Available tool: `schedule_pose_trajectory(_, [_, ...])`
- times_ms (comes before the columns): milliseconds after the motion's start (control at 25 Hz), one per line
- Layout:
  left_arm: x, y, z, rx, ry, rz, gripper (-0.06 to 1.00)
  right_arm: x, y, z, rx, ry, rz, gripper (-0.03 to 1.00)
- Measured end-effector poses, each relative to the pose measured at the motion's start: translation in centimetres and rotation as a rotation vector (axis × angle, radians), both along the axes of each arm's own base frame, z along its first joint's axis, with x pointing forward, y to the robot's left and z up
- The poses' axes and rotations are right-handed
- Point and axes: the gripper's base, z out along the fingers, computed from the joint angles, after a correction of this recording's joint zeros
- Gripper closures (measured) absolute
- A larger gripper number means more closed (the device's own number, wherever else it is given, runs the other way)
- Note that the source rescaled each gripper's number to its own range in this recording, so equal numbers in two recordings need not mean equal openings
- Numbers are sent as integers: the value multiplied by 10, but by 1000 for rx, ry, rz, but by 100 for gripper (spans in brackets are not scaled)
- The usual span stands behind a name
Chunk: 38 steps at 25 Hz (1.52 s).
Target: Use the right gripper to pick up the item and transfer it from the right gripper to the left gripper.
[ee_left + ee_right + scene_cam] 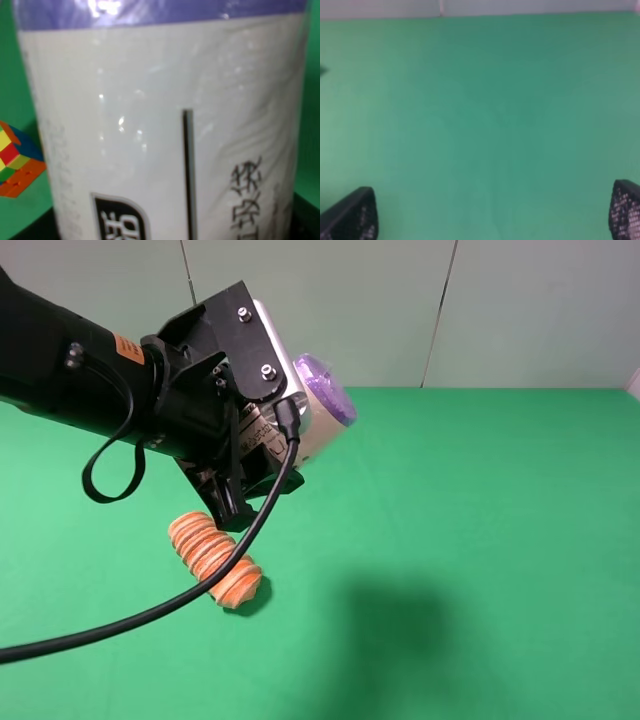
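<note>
Can (165, 125) sits clamped in jaws of the left gripper (285, 405); the right gripper (492, 212) gapes wide, empty.

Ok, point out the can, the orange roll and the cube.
can (150, 125), left wrist view, white side wall.
roll (200, 545), exterior high view, ribbed side.
cube (17, 162), left wrist view, coloured face.

Bright, even light from above falls on the green cloth-covered bench (520, 540), leaving one broad, soft shadow. The cream-white cylindrical can with purple ends (150, 125) fills the left wrist view, blurred and flecked with small glare. The right wrist view is hazy throughout.
</note>
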Motion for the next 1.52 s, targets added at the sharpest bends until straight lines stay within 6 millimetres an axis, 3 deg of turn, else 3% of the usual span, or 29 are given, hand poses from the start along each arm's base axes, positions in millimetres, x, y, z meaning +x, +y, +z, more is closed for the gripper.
schedule_pose_trajectory(400, [1,0,1,-8,-9,7,93,0,0,0,1,1,-6,-3])
schedule_pose_trajectory(600, [7,7,0,-39,71,114,94,0,0,0,2,1,-6,-3])
schedule_pose_trajectory(1040, [57,84,22,154,197,545,94,0,0,0,2,1,-6,-3])
schedule_pose_trajectory(1520, [75,158,18,184,337,948,94,0,0,0,2,1,-6,-3])
